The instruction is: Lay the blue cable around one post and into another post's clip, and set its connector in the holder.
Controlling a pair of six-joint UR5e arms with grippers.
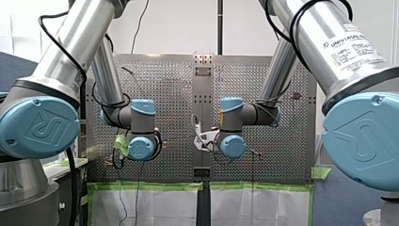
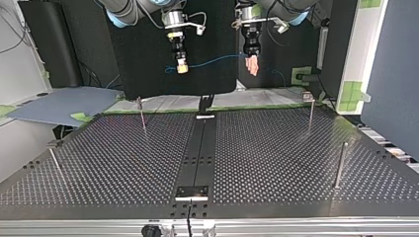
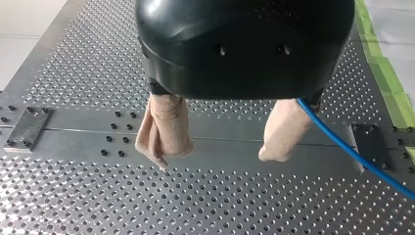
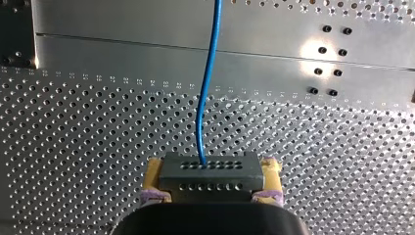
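Nothing of the routing is done yet, I judge. The cable (image 4: 214, 44) hangs in the air between the two grippers, above the table (image 2: 276, 158), touching no post.

My right gripper (image 2: 182, 68) has its yellow pads clamped on the two ends of the connector (image 4: 210, 171), and the cable leaves the block's face. My left gripper (image 2: 252, 65), at 3 o'clock from the right one in the top view, has its beige fingers (image 3: 164, 129) spread wide. The cable passes just beside one pad (pinched by nothing, as far as the wrist view shows).

All three steps are left: the loop round one post, the clip, the connector.

From the table's middle in the top view, posts stand at 10 (image 2: 142, 112), 2 (image 2: 311, 111), 4 (image 2: 340, 165) and 8 o'clock (image 2: 54, 163). Their clips are too small to make out. A dark plate (image 2: 192, 191) at 6 o'clock may be the holder. I cannot be sure, and nothing sits in it.
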